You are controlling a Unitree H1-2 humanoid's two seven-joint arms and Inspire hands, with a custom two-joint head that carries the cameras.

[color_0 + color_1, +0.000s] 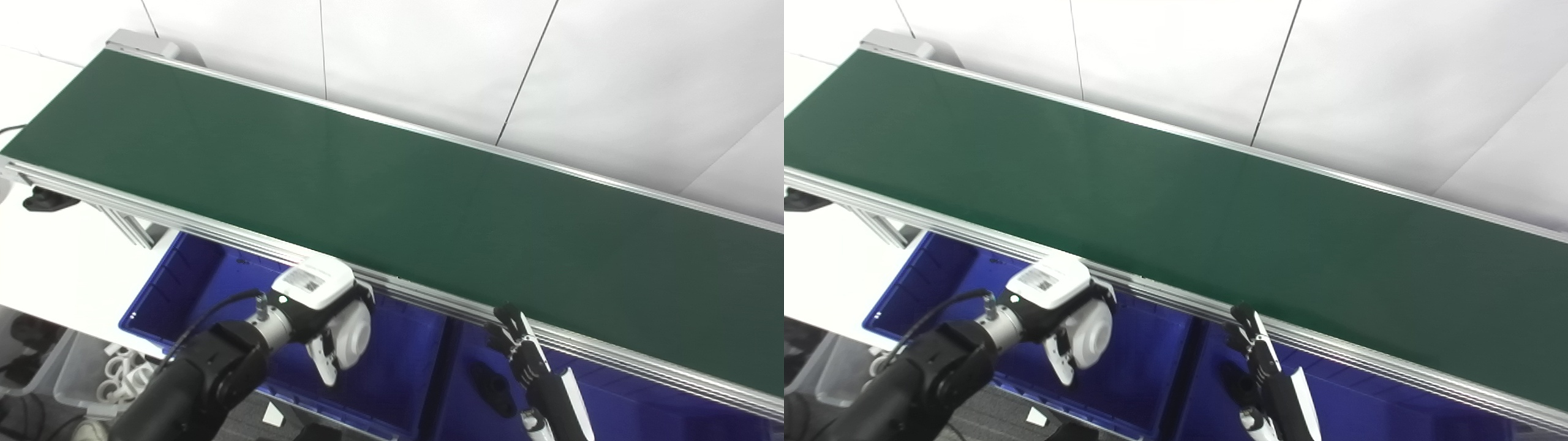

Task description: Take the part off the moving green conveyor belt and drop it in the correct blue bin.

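Observation:
The green conveyor belt carries no part. My left hand is below the belt's front rail, over the left blue bin. It is shut on a white round part, with the thumb under the part. My right hand is open and empty, fingers straight and pointing up at the front rail, over the right blue bin. A black part lies in that right bin, left of the hand.
The belt's aluminium front rail runs just above both hands. A clear box with white ring-shaped parts stands on the floor at the lower left. A white wall is behind the belt.

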